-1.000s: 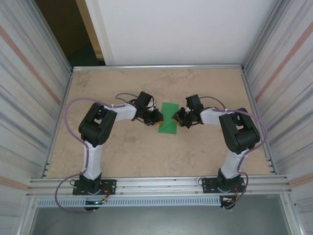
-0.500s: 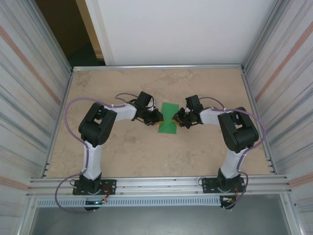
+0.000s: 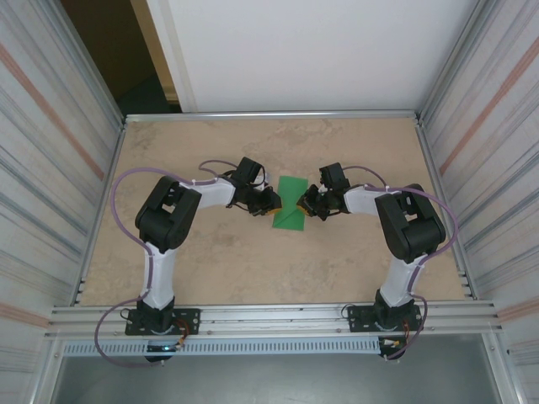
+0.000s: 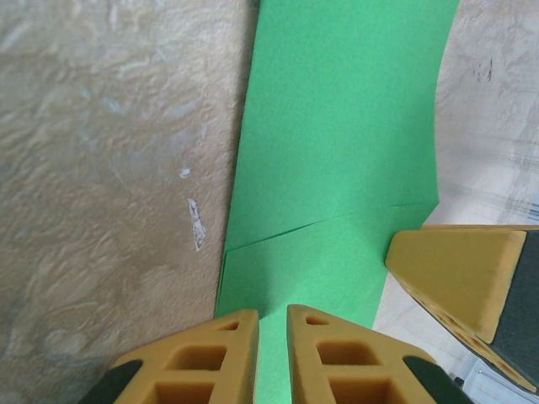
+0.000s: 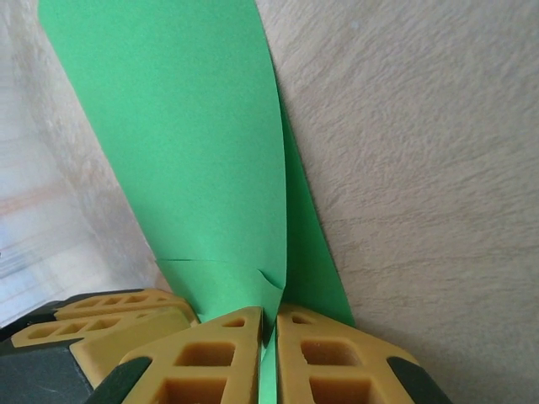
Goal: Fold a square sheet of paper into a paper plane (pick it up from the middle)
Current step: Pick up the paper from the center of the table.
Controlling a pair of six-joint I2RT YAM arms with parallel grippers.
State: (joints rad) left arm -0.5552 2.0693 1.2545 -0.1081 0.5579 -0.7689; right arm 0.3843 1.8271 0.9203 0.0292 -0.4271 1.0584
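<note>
Left gripper [image 4: 272,318], blocky yellow-orange fingers [image 4: 215,353] drawn to a narrow slit, not yet pinching the near edge of a thin, bright green sheet of paper [image 4: 337,143] that runs into the gap between the pads. Right gripper [image 5: 271,316], of the same build, pressed together on the opposite edge of the sheet, where a small crease puckers at its tips. The sheet is doubled: a faint layer edge crosses it in the left wrist view, and a second layer shows beneath the first in the right wrist view. Seen from above, it appears as a narrow slanted green strip between the two grippers, near the middle of the beige mottled tabletop [image 3: 210,269]. It seems lifted and bowed, though whether any edge rests on the surface cannot be told. Both black-and-white arms [image 3: 168,219] bend inward from the near rail, and ribbed metal side walls [image 3: 50,168] enclose the table.
</note>
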